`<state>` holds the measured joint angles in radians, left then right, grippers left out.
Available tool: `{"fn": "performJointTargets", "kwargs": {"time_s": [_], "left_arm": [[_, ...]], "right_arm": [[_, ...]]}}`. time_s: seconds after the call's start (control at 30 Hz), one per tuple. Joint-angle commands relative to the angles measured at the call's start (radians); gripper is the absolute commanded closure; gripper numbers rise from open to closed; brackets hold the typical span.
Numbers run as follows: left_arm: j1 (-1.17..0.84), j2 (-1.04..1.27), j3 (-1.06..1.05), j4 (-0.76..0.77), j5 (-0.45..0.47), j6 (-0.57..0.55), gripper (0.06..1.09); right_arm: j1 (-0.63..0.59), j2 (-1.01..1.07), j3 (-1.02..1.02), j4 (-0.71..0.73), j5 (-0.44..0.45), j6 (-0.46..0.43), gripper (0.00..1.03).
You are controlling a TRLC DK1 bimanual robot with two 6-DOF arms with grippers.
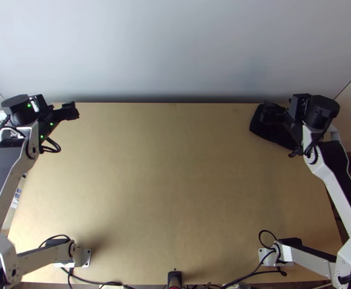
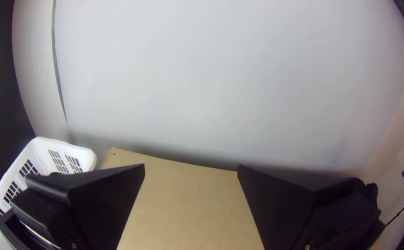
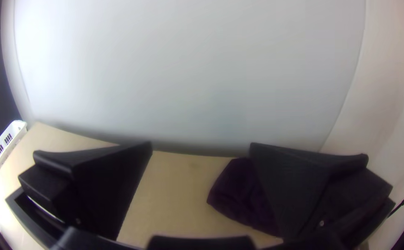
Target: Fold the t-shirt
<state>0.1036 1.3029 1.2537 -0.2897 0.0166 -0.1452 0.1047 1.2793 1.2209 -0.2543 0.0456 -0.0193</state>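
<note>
A dark cloth (image 1: 267, 132), apparently the t-shirt, lies compactly folded or bunched at the table's far right corner; which of the two I cannot tell. My right gripper (image 1: 272, 113) is over it and covers part of it. In the right wrist view the cloth (image 3: 234, 196) looks deep purple and is partly behind one finger, while the right gripper (image 3: 201, 146) stands open with nothing held. Over the far left corner is my left gripper (image 1: 69, 111), well away from the cloth. Seen from its wrist, the left gripper (image 2: 191, 165) is also open and holds nothing.
The bare wooden table (image 1: 165, 168) stretches between the arms, with a pale wall (image 1: 175, 48) behind its far edge. A white slotted basket (image 2: 79, 155) stands beyond the table's left side. Cables (image 1: 98, 282) run along the near edge.
</note>
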Motion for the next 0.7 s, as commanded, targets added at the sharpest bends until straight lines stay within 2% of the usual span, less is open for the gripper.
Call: {"fn": "performJointTargets", "kwargs": {"time_s": [0.0,0.17,0.37,0.67], "left_arm": [[0.127,0.099,0.021,0.026,-0.001,0.006,0.11],[0.266,0.145,0.041,0.06,-0.001,0.041,0.11],[0.407,0.249,0.087,0.026,-0.001,0.119,0.11],[0.571,0.452,0.216,0.029,-0.001,0.13,0.11]], "right_arm": [[0.015,0.023,-0.009,-0.022,0.002,0.022,0.05],[0.038,0.005,-0.05,-0.037,0.011,0.027,0.05],[0.07,-0.005,-0.084,-0.037,0.027,0.025,0.05],[0.09,0.011,-0.11,-0.036,0.04,-0.008,0.05]]}}
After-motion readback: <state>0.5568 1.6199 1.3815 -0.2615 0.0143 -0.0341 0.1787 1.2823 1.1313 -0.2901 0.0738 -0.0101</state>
